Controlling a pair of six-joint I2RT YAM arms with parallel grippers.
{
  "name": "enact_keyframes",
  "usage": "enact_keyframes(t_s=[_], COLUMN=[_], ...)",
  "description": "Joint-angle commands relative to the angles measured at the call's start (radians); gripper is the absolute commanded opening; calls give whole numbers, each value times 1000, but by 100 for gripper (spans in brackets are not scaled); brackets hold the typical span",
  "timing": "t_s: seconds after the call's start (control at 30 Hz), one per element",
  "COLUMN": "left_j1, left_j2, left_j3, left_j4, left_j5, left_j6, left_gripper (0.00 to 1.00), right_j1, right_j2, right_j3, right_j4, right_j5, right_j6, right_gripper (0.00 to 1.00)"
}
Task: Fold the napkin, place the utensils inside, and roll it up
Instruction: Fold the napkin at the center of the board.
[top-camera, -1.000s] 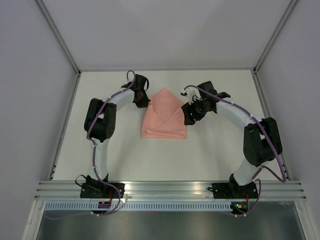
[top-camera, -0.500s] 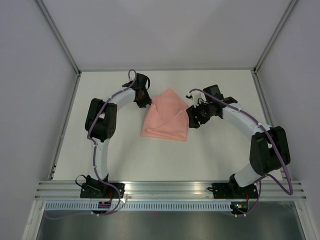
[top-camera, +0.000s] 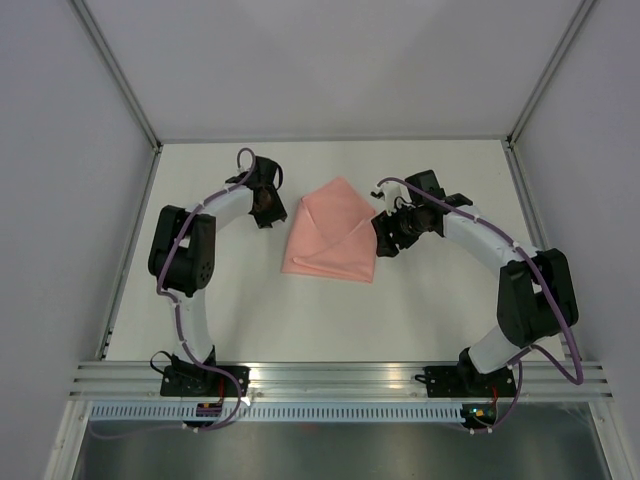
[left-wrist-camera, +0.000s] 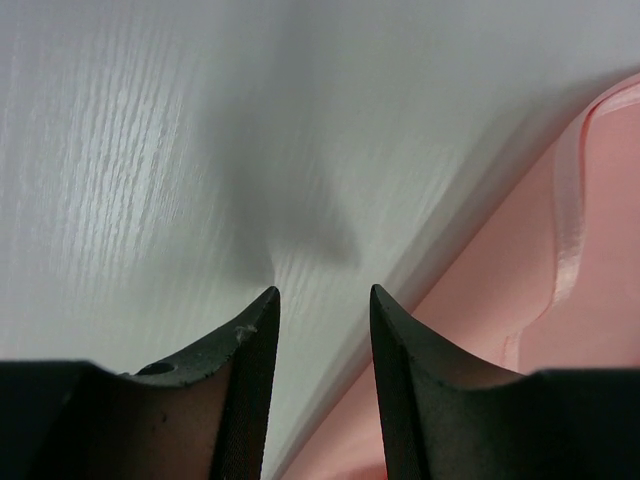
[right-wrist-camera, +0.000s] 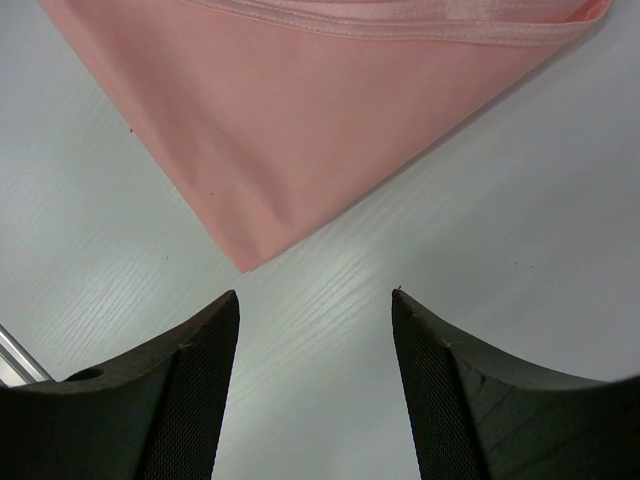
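The pale pink napkin lies folded on the white table, with a point toward the back and a flap crossing its front. My left gripper hovers just left of its upper left edge, open and empty. In the left wrist view the gripper shows bare table between its fingers and the napkin to the right. My right gripper stands open beside the napkin's right edge. In the right wrist view this gripper is just short of a napkin corner. The utensils are out of view.
Grey walls with metal posts close in the table on the left, back and right. An aluminium rail carrying both arm bases runs along the near edge.
My left gripper has opened, let go of the napkin's upper left edge and drawn away to the left. The right arm shifted slightly right early on, then held still.
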Motion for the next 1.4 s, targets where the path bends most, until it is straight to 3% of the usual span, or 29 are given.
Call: enact_keyframes(t_s=[0.0,0.3,0.63,0.7,0.97,1.37], left_j1=[6,7,10,9,9,-9], left_j2=[-83,-176,-418,-487,-693,-866], left_j3=[-71,-214,-279,-305,-354,-395], left_j4=[53,126,144,155,178,245], left_j5=[-6,27,102,169,333,306], left_j6=[11,-8,51,63,139,140], left_gripper=[47,46,53,54,57,60], right_j1=[-2,-4,1,15,192,355], right_j2=[13,9,-10,-16,-33,9], right_j3=[26,20,-2,-2,-12,-23], right_j4=[13,18,59,68,124,213], right_j5=[-8,-7,41,68,248,332], right_j6=[4,-4,1,1,-42,-185], right_gripper=[68,68,69,69,69,69])
